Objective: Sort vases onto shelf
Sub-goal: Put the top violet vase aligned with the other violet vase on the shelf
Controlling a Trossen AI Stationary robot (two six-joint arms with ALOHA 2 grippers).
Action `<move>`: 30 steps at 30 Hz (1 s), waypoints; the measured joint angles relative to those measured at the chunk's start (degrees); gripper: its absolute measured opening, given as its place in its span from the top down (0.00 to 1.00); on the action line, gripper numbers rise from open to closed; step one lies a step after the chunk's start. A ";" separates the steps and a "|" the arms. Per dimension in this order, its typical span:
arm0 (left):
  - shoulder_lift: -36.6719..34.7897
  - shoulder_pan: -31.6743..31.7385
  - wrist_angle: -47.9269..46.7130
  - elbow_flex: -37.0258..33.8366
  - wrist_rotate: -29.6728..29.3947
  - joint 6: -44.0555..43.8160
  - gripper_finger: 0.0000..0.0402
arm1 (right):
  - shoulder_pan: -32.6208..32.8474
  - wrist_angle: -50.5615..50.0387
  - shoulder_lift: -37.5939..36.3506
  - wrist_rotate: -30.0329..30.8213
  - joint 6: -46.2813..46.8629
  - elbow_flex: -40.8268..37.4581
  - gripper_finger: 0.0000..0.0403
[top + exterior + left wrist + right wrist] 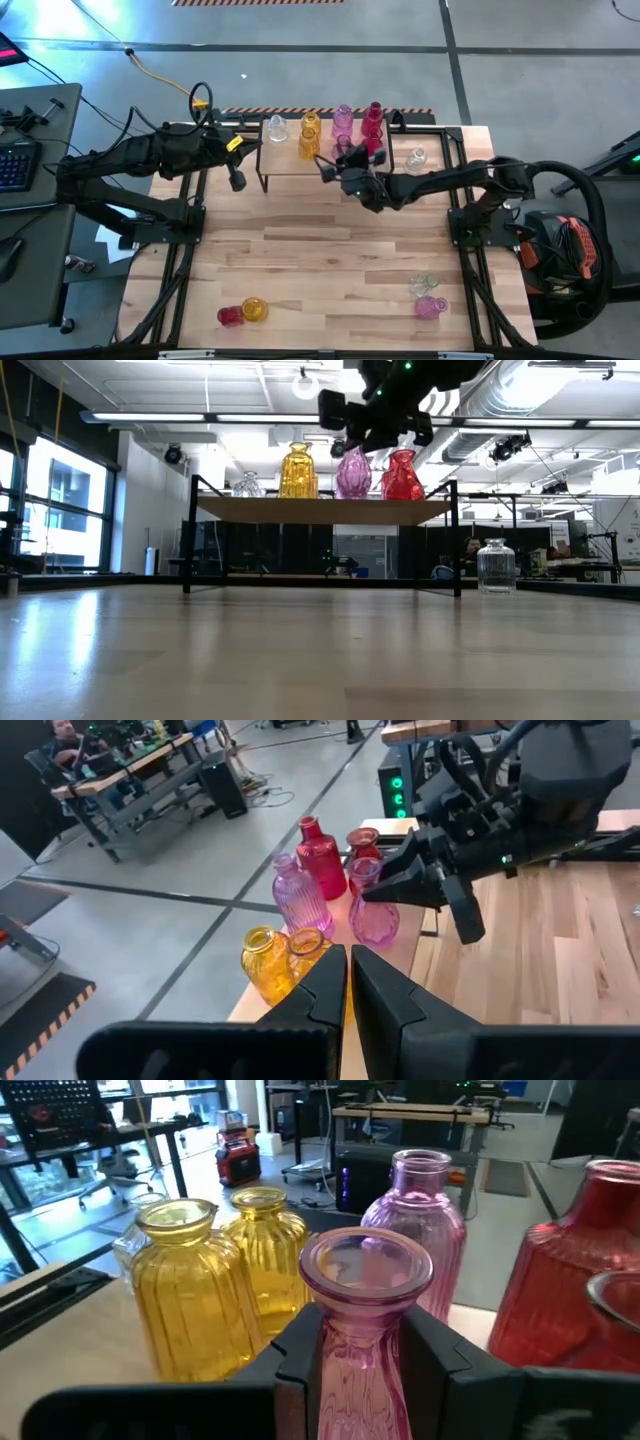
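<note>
The shelf (pixel 285 165) (pixel 320 510) stands at the table's far edge. On its top stand a clear vase (pixel 277 128), two amber ones (pixel 190 1295), a tall pink one (pixel 420 1230) and red ones (pixel 570 1270). My right gripper (pixel 338 162) (pixel 365 1360) reaches over the shelf from the front and is shut on a second pink vase (pixel 373 915) (pixel 352 472). My left gripper (pixel 238 182) (pixel 348 982) hovers at the shelf's left end, shut and holding nothing. My right gripper pinches the pink vase by its narrow neck (pixel 362 1345), just under the flared mouth (pixel 366 1265), one finger (pixel 295 1370) on each side. The fingers come nearly level from the table's front. The vase is upright, its base at the level of the shelf top, next to the other vases.
A clear vase (pixel 417 158) (pixel 495 565) stands on the table just right of the shelf. Near the front edge lie a red vase (pixel 230 316) and an amber vase (pixel 254 309) on the left, and a clear vase (pixel 423 285) and a pink vase (pixel 430 306) on the right.
</note>
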 joint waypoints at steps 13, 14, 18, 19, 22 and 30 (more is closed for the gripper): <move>0.00 2.59 -0.02 0.00 -1.09 0.00 0.97 | -3.31 0.90 0.50 -3.27 -1.00 0.00 0.83; 0.00 2.64 -0.02 0.00 -1.09 0.00 0.97 | -3.47 0.93 0.50 -3.42 -1.01 0.00 0.83; 0.00 2.64 -0.02 0.00 -1.09 0.38 0.97 | -3.59 0.88 0.50 -3.53 -1.02 0.00 0.83; 0.00 2.64 -0.02 0.00 -1.07 0.61 0.97 | -3.59 0.89 0.50 -3.53 -1.36 0.00 0.83; 0.00 2.64 -0.02 0.00 -1.06 0.87 0.97 | -3.66 0.83 0.50 -3.57 -1.95 0.00 0.83; 0.00 2.64 -0.02 0.00 -1.07 0.87 0.97 | -5.15 0.31 0.50 -6.81 0.04 0.00 0.76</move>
